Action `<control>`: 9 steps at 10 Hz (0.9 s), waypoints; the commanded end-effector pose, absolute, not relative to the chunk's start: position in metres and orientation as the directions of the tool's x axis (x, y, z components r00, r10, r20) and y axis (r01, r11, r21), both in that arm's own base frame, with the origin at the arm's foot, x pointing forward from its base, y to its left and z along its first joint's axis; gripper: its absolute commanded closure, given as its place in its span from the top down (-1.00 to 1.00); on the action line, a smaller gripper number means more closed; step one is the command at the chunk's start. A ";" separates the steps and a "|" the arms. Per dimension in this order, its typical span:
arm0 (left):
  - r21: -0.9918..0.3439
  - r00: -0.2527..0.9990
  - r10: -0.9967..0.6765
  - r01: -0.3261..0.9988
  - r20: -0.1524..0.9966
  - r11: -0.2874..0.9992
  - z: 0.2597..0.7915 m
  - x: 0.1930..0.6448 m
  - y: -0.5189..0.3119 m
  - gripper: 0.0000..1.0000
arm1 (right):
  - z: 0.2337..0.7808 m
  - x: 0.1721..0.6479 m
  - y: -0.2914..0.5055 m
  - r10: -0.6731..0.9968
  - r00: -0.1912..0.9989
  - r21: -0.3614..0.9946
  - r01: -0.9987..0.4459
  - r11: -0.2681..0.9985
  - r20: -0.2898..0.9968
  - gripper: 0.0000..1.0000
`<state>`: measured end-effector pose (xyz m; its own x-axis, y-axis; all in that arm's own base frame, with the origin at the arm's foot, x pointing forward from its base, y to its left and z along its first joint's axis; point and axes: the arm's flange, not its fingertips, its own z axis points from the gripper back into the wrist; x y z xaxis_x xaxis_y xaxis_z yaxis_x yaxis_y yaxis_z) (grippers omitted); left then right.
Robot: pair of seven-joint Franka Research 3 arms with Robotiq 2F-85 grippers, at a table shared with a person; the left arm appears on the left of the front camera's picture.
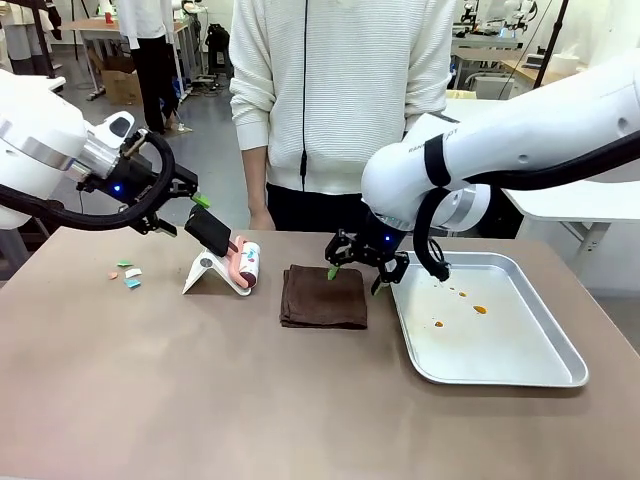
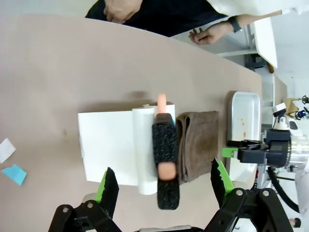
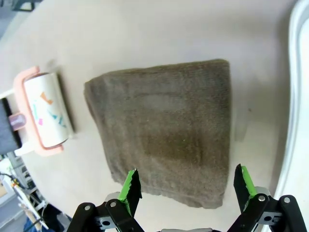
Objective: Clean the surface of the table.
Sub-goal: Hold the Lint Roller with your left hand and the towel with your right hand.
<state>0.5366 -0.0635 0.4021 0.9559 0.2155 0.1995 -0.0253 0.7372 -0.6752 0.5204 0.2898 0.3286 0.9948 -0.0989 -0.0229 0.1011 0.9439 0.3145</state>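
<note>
Looking across the table point(image 1: 150, 400) from the robot's side: matte taupe-brown, filling the lower part of the front view, long axis running left to right, far long edge just in front of a standing person point(image 1: 340, 100). Cut off by the picture at left, right and near side, so no telling its full reach. In the left wrist view, turned so that the far edge slants down to the right. On it, from left: a few small paper scraps point(image 1: 127, 272); a lint roller point(image 1: 247, 265) leaning on a white stand point(image 1: 205, 272), black handle point(image 1: 210, 232) tilted up and to the left; a folded brown cloth point(image 1: 323, 297) lying flat near the middle; just right of the cloth a steel tray point(image 1: 520, 350) with orange-brown spots point(image 1: 478, 309) on its floor. Above the handle, the left hand point(image 1: 185, 213), fingers spread wide and holding nothing; seen from the left wrist, straddling the handle with clear gaps on both sides. Over the cloth's far right corner, the right hand point(image 1: 355, 272), likewise spread wide and empty; seen from the right wrist, hanging over one edge of the cloth, contact hard to judge. Hidden behind the right hand and its cable: the tray's far left corner. Coloured flecks on the roller's sheet, too small to make out.
</note>
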 end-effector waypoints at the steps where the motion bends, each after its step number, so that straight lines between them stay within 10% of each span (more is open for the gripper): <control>1: -0.716 0.956 0.221 -0.019 0.191 0.698 0.400 0.542 -0.065 1.00 | 0.327 0.530 0.304 -0.138 0.989 0.242 0.146 0.959 -0.048 1.00; 9: -0.740 0.963 0.199 0.000 0.182 0.673 0.393 0.544 -0.059 1.00 | 0.309 0.535 0.309 -0.147 0.986 0.190 0.159 0.969 -0.075 1.00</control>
